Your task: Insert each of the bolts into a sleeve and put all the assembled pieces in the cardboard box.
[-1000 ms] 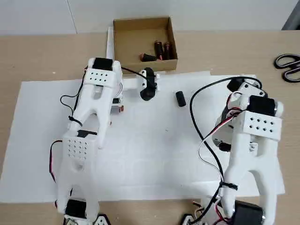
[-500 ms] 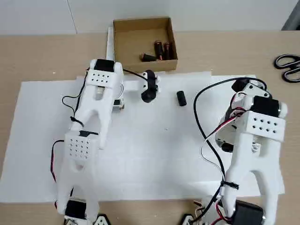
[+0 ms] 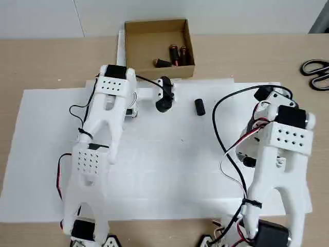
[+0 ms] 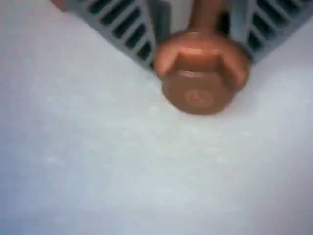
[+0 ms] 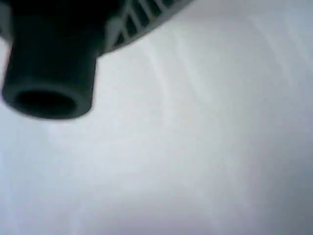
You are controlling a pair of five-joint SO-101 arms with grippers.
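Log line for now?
left hand: bolt held | right hand: sleeve held | loose sleeve: on paper | cardboard box: assembled pieces inside

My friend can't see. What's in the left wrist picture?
A brown bolt is gripped between the grey ribbed fingers of the left gripper, with its head facing the camera. White paper lies underneath.

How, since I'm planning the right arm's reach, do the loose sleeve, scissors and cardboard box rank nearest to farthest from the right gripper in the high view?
From the right gripper:
1. loose sleeve, on the paper, toward the middle.
2. scissors, at the table's right edge.
3. cardboard box, past the paper's far edge.
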